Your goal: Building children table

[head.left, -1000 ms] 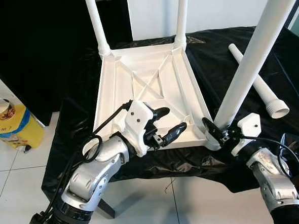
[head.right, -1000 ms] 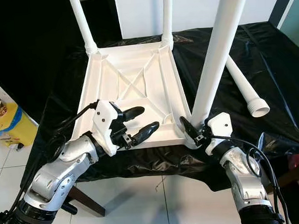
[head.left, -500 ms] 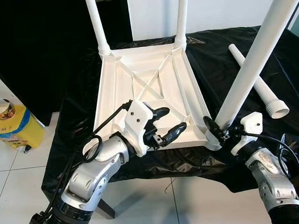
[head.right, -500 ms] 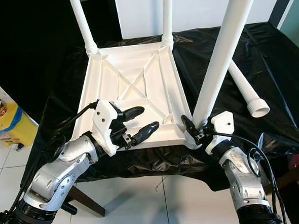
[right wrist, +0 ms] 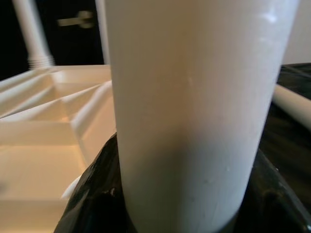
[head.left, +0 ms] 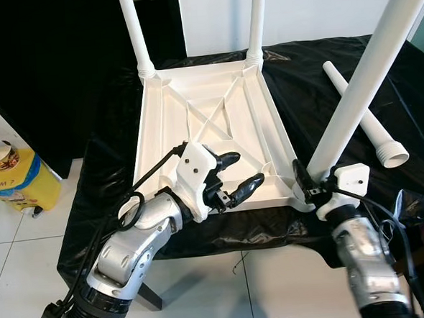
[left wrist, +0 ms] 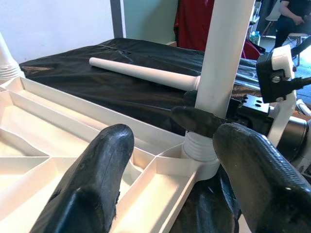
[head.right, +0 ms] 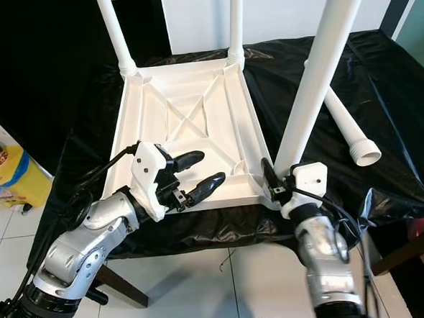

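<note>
Tabletop lies upside down on our black sheet; our right gripper clamps the leg at its 4 o'clock corner, our left gripper hovers unclenched at 6 o'clock.

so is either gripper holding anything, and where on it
The right gripper grips the white table leg near its base, by the corner socket. The left gripper is open, holding nothing.

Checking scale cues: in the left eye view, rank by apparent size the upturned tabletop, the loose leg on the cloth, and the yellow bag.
1. Tabletop, largest.
2. Loose leg.
3. Yellow bag, smallest, though cut off by the frame edge.
</note>
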### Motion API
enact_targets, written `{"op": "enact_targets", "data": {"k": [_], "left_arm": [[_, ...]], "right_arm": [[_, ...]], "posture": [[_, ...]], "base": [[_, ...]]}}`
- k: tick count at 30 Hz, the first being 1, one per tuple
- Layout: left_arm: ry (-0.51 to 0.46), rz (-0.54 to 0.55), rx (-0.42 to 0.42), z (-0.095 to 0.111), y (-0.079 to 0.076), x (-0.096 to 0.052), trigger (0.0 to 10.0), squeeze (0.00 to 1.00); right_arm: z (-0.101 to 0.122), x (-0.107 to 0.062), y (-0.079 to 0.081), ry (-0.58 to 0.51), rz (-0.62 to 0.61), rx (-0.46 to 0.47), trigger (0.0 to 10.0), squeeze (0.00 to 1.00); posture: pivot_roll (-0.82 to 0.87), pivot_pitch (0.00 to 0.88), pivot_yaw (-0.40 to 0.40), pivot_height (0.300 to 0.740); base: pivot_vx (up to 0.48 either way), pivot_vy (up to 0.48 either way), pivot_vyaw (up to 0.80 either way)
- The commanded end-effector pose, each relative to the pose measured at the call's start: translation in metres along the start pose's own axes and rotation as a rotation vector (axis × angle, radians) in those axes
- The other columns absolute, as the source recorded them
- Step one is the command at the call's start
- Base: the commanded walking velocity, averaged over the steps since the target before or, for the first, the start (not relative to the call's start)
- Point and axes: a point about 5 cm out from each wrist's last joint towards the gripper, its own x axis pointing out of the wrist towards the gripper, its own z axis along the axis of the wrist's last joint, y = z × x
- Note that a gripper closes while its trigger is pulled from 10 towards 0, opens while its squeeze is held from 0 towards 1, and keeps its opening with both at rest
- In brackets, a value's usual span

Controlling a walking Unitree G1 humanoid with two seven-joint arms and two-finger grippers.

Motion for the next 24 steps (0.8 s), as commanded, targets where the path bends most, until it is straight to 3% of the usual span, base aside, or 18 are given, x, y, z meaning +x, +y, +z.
{"op": "enact_targets", "data": {"k": [1,3,7,17,18,19,20,24], "left_arm": [[-0.001,-0.071,0.003,0.002,-0.004,-0.001,10.0,0.00],[-0.001,-0.070,0.004,0.002,-0.005,-0.001,10.0,0.00],[-0.001,-0.069,0.004,0.002,-0.005,-0.001,10.0,0.00],[-0.004,-0.066,0.002,0.002,-0.006,-0.001,10.0,0.00],[-0.005,-0.067,0.002,0.002,-0.006,-0.001,10.0,0.00],[-0.006,-0.068,0.001,0.002,-0.007,-0.001,10.0,0.00],[-0.007,-0.071,0.001,0.002,-0.007,-0.001,10.0,0.00],[-0.007,-0.078,0.002,0.001,-0.008,0.000,10.0,0.00]], "right_arm": [[-0.022,-0.011,-0.011,0.119,-0.134,-0.003,10.0,0.00],[-0.025,-0.009,0.002,0.132,-0.186,0.065,10.0,0.00],[-0.025,-0.007,0.011,0.137,-0.172,0.094,10.0,0.00],[-0.021,-0.007,0.017,0.117,-0.126,0.085,10.0,0.00],[-0.019,-0.007,0.017,0.102,-0.120,0.104,10.0,0.44],[-0.018,-0.007,0.017,0.091,-0.117,0.119,10.0,0.44],[-0.015,-0.007,0.018,0.075,-0.118,0.120,10.0,1.00],[-0.011,-0.006,0.017,0.045,-0.080,0.100,10.0,1.00]], "posture": [[-0.01,0.085,0.032,0.740],[0.00,0.084,0.026,0.740],[0.00,0.082,0.022,0.740],[0.00,0.075,0.018,0.740],[-0.01,0.074,0.018,0.740],[-0.01,0.074,0.018,0.740],[-0.01,0.072,0.019,0.740],[-0.02,0.068,0.018,0.740]], "base": [[0.000,0.000,0.00],[0.000,0.000,0.00],[0.000,0.000,0.00],[0.000,0.000,0.00],[0.000,0.000,0.00],[0.000,0.000,0.00],[0.000,0.000,0.00],[0.000,0.000,0.00]]}}
